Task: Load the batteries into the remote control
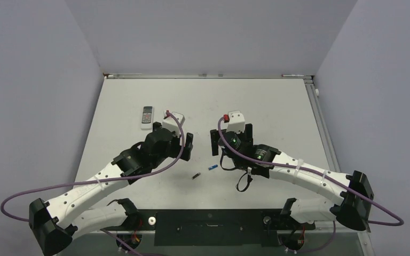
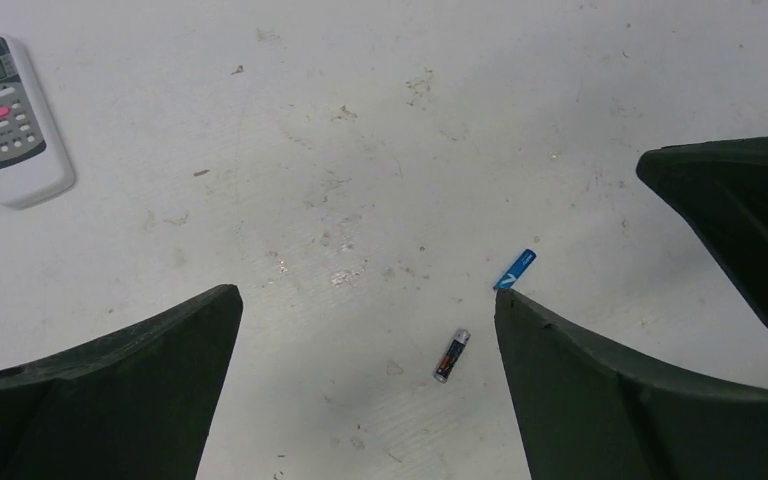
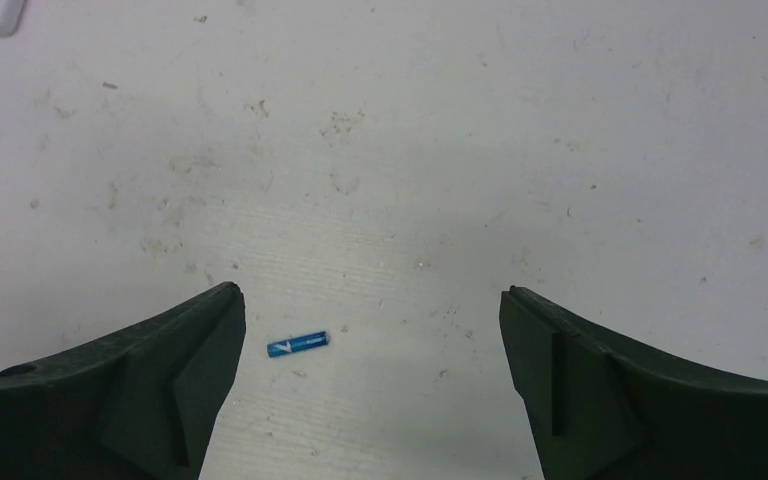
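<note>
Lying loose on the table, the blue battery and dark battery are untouched; remote control rests face-up well apart; left gripper and right gripper gape wide, empty; nothing loaded yet

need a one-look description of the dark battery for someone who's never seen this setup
Start at the white table and find the bare patch between the left arm and the right arm, a little ahead of their bases. Two tiny cylinders lie there, apart from each other. The dark battery is the one on the left arm's side, grey-black with a silvery end, whereas the blue battery beside it is bright blue.
</note>
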Controlling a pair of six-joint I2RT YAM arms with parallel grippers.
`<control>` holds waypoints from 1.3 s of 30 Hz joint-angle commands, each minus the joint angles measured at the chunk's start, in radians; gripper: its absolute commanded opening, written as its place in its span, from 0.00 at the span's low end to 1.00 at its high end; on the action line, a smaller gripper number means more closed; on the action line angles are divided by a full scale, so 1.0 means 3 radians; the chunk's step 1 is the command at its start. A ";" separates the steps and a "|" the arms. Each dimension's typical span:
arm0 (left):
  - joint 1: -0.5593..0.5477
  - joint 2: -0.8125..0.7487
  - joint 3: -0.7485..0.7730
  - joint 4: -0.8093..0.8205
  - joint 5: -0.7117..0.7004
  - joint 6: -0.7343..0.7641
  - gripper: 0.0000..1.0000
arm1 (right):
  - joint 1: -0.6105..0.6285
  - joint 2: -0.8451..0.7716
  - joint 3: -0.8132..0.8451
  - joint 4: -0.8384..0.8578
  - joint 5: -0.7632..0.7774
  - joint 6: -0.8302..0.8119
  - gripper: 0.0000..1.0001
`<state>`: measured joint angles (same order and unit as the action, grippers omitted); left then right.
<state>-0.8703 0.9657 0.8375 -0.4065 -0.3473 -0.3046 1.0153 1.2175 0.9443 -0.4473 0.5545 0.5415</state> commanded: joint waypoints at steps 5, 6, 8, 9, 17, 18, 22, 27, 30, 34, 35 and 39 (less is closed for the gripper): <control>0.0502 0.0341 0.0517 -0.0297 0.0009 -0.0183 0.96 | 0.0011 0.0261 0.0468 -0.0323 0.0601 0.0191 1.00; 0.0538 0.0400 0.0615 -0.0355 0.0002 -0.0158 0.96 | 0.0008 0.0293 0.0493 -0.0343 0.0597 0.0122 1.00; 0.0588 0.0506 0.0729 -0.0424 -0.0069 -0.0108 0.96 | 0.0014 0.0330 0.0495 -0.0308 0.0571 -0.0055 1.00; 0.0609 0.0552 0.0782 -0.0447 -0.0110 -0.0077 0.96 | 0.0016 0.0343 0.0489 -0.0286 0.0558 -0.0102 1.00; 0.0944 0.0941 0.1165 -0.0749 -0.0175 -0.0109 0.96 | -0.0055 0.0530 0.0692 -0.0486 0.0492 -0.0155 1.00; 0.0991 0.0990 0.1190 -0.0762 -0.0146 -0.0129 0.96 | -0.0066 0.0541 0.0692 -0.0489 0.0478 -0.0186 1.00; 0.1220 0.1138 0.1253 -0.0806 0.0018 -0.0185 0.96 | -0.0186 0.0514 0.0655 -0.0421 0.0224 -0.0278 1.00; 0.1527 0.1275 0.1264 -0.0749 0.0071 -0.0219 0.96 | -0.0416 0.0510 0.0614 -0.0371 -0.0116 -0.0335 0.99; 0.1687 0.1385 0.1282 -0.0704 0.0154 -0.0245 0.96 | -0.0503 0.0495 0.0559 -0.0311 -0.0253 -0.0371 0.99; 0.1823 0.1551 0.1299 -0.0625 0.0218 -0.0243 0.96 | -0.0568 0.0502 0.0520 -0.0264 -0.0418 -0.0420 0.98; 0.1870 0.1606 0.1316 -0.0620 0.0226 -0.0253 0.96 | -0.0574 0.0498 0.0515 -0.0266 -0.0444 -0.0435 0.98; 0.2013 0.1854 0.1440 -0.0601 0.0299 -0.0273 0.96 | -0.0585 0.0463 0.0480 -0.0264 -0.0508 -0.0460 0.98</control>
<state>-0.3058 1.4631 1.1931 -0.6319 -0.2890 -0.3691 0.8482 1.3811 1.1004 -0.5610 0.4400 0.4259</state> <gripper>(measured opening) 0.960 0.980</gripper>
